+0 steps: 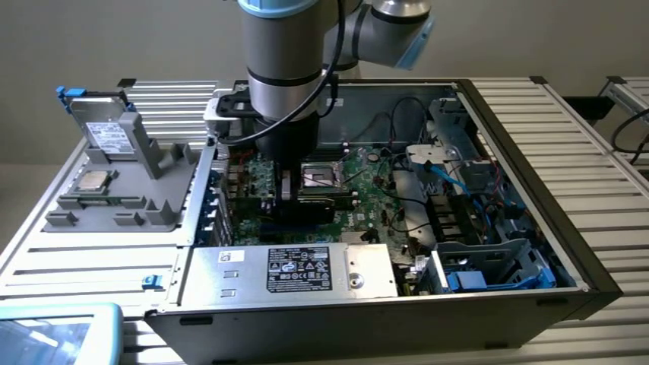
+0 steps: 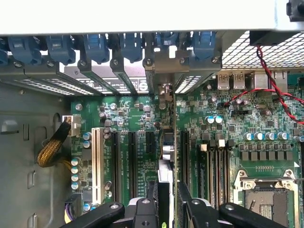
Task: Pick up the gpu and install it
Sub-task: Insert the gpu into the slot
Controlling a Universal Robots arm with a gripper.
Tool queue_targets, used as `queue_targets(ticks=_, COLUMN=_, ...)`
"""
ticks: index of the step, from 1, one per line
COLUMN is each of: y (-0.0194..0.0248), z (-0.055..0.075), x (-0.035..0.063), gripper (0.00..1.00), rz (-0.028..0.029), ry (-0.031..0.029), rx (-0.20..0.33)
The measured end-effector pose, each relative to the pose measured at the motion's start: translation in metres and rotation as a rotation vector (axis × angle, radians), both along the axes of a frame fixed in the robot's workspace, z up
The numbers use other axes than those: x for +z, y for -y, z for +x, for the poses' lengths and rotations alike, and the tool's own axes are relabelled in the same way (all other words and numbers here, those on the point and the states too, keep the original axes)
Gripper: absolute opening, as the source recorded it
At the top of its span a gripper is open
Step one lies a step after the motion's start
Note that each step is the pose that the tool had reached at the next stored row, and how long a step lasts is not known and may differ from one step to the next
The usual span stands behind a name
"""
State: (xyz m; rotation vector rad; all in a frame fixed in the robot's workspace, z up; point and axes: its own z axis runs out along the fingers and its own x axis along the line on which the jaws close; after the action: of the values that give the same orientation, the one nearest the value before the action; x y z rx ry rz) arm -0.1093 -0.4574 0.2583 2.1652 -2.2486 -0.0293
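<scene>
In the exterior view you have the open computer case (image 1: pixel 355 334) in the middle of the slatted table (image 1: pixel 598 152). Its green motherboard (image 1: pixel 378 181) lies flat inside, with the processor socket (image 1: pixel 322 176) near its centre. At six o'clock from the socket sits the silver power supply (image 1: pixel 294 270). At four o'clock is the blue drive cage (image 1: pixel 487 270). At nine o'clock from the case stands a grey fixture (image 1: pixel 132 182) carrying a small silver chip (image 1: pixel 94 180). In the wrist view you see a white slot (image 2: pixel 96 164) between a yellow-sleeved cable (image 2: pixel 54 145) and black slots (image 2: pixel 132 161), a row of blue latches (image 2: pixel 97 47), and a red-and-black twisted wire (image 2: pixel 273 80).
</scene>
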Motion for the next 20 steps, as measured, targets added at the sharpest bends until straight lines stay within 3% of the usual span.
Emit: queue_targets(ticks=20, y=0.0006, z=-0.0036, x=-0.0057, gripper=0.27, rz=-0.0001, ry=-0.0004, rx=-0.001)
